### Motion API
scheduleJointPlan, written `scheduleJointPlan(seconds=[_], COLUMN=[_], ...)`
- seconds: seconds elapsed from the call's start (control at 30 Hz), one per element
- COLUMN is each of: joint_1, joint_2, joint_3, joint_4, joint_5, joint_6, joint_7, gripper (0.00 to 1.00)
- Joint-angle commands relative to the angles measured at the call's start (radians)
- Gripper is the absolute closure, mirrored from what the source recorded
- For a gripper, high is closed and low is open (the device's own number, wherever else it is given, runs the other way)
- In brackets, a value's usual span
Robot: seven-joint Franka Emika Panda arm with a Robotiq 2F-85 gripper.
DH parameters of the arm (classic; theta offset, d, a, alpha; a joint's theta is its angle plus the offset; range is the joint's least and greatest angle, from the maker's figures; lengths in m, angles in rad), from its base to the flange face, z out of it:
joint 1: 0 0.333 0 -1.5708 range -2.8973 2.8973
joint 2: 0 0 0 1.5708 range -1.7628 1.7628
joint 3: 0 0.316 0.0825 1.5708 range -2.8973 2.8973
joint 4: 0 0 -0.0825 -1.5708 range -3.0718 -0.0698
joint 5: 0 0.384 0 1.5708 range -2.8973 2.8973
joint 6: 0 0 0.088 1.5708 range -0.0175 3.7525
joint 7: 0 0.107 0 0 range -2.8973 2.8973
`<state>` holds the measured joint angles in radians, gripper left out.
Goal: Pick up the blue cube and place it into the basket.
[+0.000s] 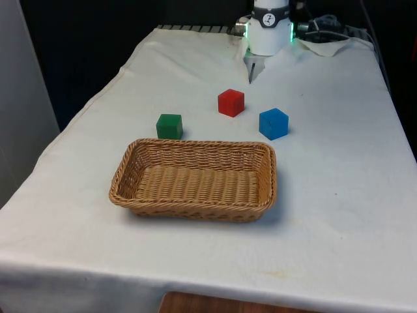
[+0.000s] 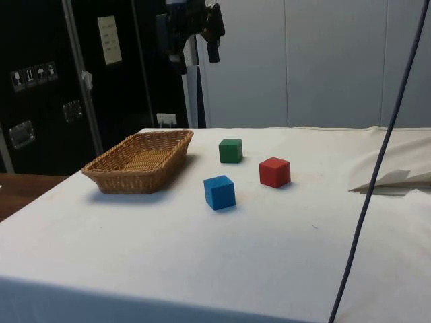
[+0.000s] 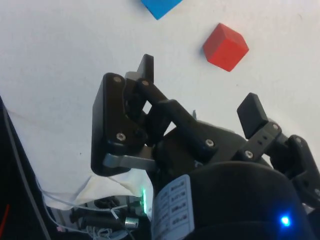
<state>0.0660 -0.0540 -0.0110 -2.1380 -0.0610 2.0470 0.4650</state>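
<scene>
Clothed table [image 1: 339,195]: basket [image 1: 193,179], three cubes.

We see the blue cube [image 1: 273,124] resting flat on the white cloth, upright on one face, with an edge turned toward the front camera. Its colour is a plain, bright blue. In the side view the blue cube [image 2: 219,192] stands alone, touching nothing. From the wicker basket [image 1: 195,212] it lies at about 2 o'clock in the front view, near the basket's far corner but apart from it. We note the basket is a shallow, tan, rectangular weave, sitting level, its long side facing the front camera, nothing inside. In the wrist view, a corner of the blue cube [image 3: 159,7] shows.
</scene>
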Motion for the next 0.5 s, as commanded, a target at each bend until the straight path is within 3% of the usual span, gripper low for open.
scheduleJointPlan(seconds=[0.0,0.2,0.23,0.27,0.47], joint_1=[0.0,-0.002,-0.002,-0.002,-0.002], joint_2=[-0.005,-0.008,-0.002,-0.005,0.011], joint_3=[-0.001,-0.002,-0.001,-0.002,-0.001], joint_4=[-0.016,-0.047,-0.036,-0.057,-0.085], joint_5=[0.016,0.048,0.035,0.058,0.09], joint_6=[0.026,0.062,0.044,0.077,0.117], joint_7=[0.005,0.003,0.004,0.004,0.01], gripper=[0.0,0.0,0.0,0.0,0.0])
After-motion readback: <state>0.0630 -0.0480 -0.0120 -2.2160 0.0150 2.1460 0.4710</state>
